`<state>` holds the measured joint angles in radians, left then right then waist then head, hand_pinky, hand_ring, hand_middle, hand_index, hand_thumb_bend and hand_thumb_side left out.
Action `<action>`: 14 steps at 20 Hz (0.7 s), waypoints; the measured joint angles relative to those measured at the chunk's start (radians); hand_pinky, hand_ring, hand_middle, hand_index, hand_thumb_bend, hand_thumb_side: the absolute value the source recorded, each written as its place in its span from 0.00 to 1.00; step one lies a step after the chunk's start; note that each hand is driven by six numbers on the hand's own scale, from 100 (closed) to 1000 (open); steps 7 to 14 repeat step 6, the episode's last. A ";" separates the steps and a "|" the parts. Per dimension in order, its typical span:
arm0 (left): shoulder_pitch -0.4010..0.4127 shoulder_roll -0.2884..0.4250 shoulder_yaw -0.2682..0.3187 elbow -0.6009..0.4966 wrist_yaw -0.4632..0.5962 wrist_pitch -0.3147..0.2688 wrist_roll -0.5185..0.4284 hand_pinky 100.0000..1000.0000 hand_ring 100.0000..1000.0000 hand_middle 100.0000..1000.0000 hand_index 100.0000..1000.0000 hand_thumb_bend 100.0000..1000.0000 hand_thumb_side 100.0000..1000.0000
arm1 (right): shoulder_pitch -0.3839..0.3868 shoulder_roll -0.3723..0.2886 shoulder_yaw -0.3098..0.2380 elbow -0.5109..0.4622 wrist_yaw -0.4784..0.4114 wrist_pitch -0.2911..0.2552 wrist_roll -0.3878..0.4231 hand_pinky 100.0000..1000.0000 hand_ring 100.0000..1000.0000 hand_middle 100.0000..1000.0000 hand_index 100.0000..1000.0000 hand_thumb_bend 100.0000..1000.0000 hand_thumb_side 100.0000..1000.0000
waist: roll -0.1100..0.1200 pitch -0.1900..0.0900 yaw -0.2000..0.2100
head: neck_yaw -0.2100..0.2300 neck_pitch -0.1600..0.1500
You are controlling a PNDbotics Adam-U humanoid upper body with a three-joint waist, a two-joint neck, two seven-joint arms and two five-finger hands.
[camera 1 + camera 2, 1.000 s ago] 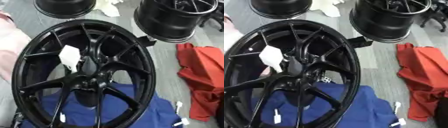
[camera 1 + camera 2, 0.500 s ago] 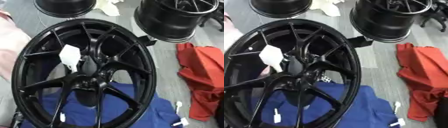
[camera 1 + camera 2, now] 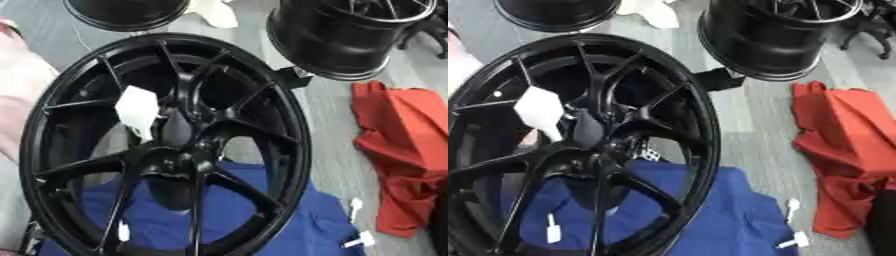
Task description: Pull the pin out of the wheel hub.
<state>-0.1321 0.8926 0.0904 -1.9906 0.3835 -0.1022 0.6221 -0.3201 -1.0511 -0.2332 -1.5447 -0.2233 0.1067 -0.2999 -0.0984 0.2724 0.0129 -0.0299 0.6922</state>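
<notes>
A large black multi-spoke wheel hub (image 3: 166, 150) stands tilted and fills the left and middle of both views. Its centre boss (image 3: 171, 162) sits near the middle of the wheel. A white, tag-like piece (image 3: 137, 111) shows against the spokes just above and left of the boss. I cannot make out a pin in the hub. Neither of my hands shows in either view.
A blue cloth (image 3: 262, 220) lies under the wheel, with small white pieces (image 3: 354, 206) at its right edge. A red cloth (image 3: 407, 150) lies on the grey floor at right. Two more black rims stand at the back (image 3: 346, 35) (image 3: 122, 12). Pink fabric (image 3: 13, 95) is at the left edge.
</notes>
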 measured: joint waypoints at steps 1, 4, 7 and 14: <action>0.000 0.000 0.000 0.000 0.000 0.000 0.000 0.72 0.57 0.56 0.76 0.00 0.59 | 0.000 0.000 0.000 0.000 0.000 0.000 0.000 0.50 0.45 0.55 0.65 0.00 0.26 | 0.000 0.000 0.000 | 0.000 0.001; 0.000 0.000 0.000 0.000 0.000 -0.001 0.000 0.72 0.57 0.56 0.76 0.00 0.59 | 0.000 0.001 0.000 -0.001 0.000 0.002 -0.002 0.50 0.45 0.55 0.65 0.00 0.26 | 0.000 0.000 0.000 | 0.000 0.001; 0.000 0.000 0.000 0.000 0.000 -0.001 0.001 0.72 0.57 0.56 0.75 0.00 0.59 | 0.000 0.001 0.000 -0.003 0.000 0.003 -0.003 0.50 0.44 0.55 0.65 0.00 0.27 | 0.000 0.000 0.000 | 0.000 0.001; 0.000 0.000 0.000 0.000 0.000 -0.001 0.001 0.72 0.57 0.56 0.75 0.00 0.59 | 0.000 0.001 0.000 -0.003 0.000 0.003 -0.003 0.50 0.44 0.55 0.65 0.00 0.27 | 0.000 0.000 0.000 | 0.000 0.001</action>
